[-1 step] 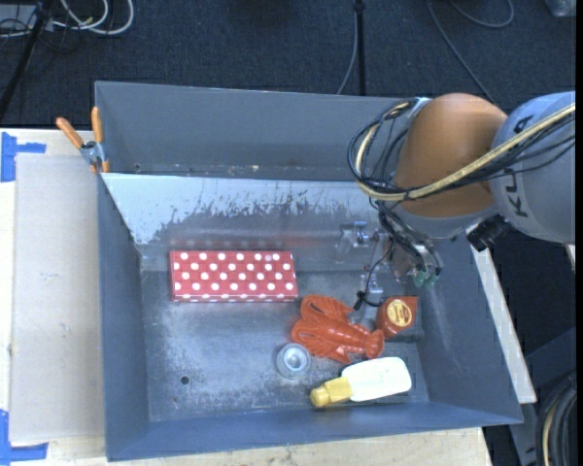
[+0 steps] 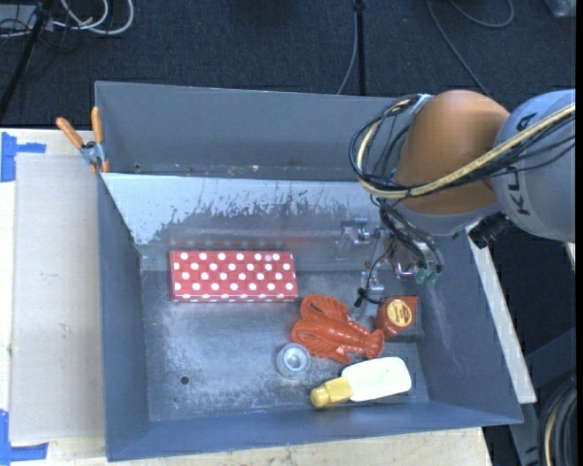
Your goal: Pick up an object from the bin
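Five things in bin (image 2: 223, 134), hand (image 2: 370, 295) by red lobster (image 2: 335, 330) & orange tin (image 2: 400, 315)

In the bin (image 2: 253, 134) a flat box (image 2: 233, 276) lies at the left; right of it, nearer the front, the toy lobster (image 2: 335, 330); a round tin (image 2: 400, 316) touches its right side; a small cap (image 2: 292, 359) and a bottle (image 2: 364, 382) lie before it.

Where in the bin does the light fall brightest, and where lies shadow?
In the camera view, the bin's back wall is brightest at its left; the white bottle gleams; shadow darkens the floor beside the claw, around the small round orange thing.
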`<state>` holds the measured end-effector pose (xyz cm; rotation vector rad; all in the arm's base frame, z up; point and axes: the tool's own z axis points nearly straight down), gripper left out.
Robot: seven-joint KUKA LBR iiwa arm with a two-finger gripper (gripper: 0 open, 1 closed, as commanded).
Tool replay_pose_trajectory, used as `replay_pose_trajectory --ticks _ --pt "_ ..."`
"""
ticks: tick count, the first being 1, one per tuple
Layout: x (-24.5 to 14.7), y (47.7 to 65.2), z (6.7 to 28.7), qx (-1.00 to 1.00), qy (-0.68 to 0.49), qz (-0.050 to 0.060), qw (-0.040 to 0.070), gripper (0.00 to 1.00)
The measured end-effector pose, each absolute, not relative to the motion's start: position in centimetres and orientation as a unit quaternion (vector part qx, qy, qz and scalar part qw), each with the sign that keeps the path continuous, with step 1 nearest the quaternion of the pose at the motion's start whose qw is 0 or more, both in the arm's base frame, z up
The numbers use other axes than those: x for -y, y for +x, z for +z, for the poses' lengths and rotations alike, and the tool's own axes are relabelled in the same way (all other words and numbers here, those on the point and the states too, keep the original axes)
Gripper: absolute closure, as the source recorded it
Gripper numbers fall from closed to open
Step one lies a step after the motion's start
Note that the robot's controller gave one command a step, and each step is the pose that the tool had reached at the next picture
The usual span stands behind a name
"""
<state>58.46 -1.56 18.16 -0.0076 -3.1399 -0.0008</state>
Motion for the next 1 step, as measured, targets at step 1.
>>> replay_pose_trajectory --ticks 1 --pt "2.44 57.07 14.45 1.000 0.026 0.000 -0.002 0.00"
